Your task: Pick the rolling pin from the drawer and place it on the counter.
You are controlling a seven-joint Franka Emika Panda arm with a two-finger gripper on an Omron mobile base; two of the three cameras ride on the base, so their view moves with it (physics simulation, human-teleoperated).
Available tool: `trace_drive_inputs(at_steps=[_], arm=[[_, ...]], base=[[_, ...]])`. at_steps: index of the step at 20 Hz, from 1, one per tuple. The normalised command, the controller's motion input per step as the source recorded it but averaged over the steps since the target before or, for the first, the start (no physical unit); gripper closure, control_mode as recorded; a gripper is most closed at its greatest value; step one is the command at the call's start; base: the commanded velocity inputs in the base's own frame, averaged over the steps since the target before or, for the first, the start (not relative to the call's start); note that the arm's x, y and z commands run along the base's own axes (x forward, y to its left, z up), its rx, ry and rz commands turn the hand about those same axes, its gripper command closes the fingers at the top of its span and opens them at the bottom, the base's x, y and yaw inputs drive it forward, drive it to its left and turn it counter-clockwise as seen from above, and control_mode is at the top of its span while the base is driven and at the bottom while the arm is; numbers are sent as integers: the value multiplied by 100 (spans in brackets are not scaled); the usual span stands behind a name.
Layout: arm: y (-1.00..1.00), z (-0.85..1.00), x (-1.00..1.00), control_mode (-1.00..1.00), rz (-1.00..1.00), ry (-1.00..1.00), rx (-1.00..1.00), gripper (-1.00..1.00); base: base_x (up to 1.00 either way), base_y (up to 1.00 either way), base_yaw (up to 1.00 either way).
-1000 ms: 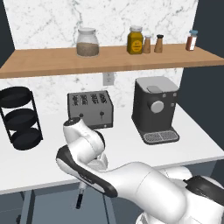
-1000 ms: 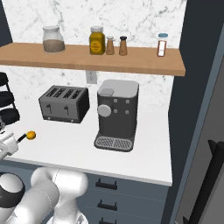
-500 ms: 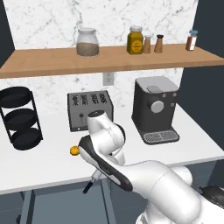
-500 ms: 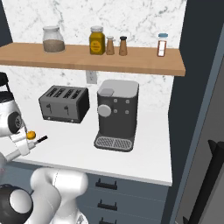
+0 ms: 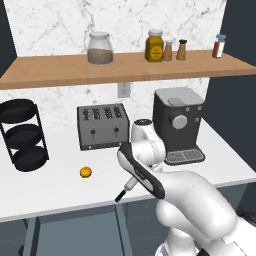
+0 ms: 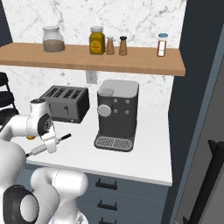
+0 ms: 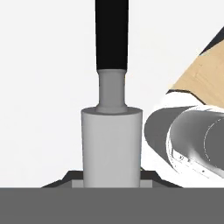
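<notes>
My gripper is shut on the rolling pin, a slim white-grey cylinder with thin black handles. The pin hangs tilted just over the front edge of the white counter, left of the coffee machine. In the left base view the pin sticks out from under my arm, its black handle pointing down at the counter edge. The hand view looks along the pin, which rises between the finger tips toward its black handle. Slate drawer fronts sit below the counter.
A small orange fruit lies on the counter left of the pin. Behind stand a toaster, a dark coffee machine and a black tiered rack. A wooden shelf with jars runs above.
The arm has swung right and lifted, carrying the rolling pin from below the counter's edge up to the level of its front edge. The fruit and appliances stayed put.
</notes>
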Motion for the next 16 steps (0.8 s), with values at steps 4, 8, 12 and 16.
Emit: trace_drive_inputs(at_steps=[4,8,12,16], arm=[[0,-14,84,-100,0,0,-1,100],[2,-32,78,-100,0,0,0,100],[6,-41,53,-100,0,0,-2,100],[22,-49,43,-100,0,0,-6,100]], base=[[0,0,0],[0,0,0],[0,0,0],[0,0,0]])
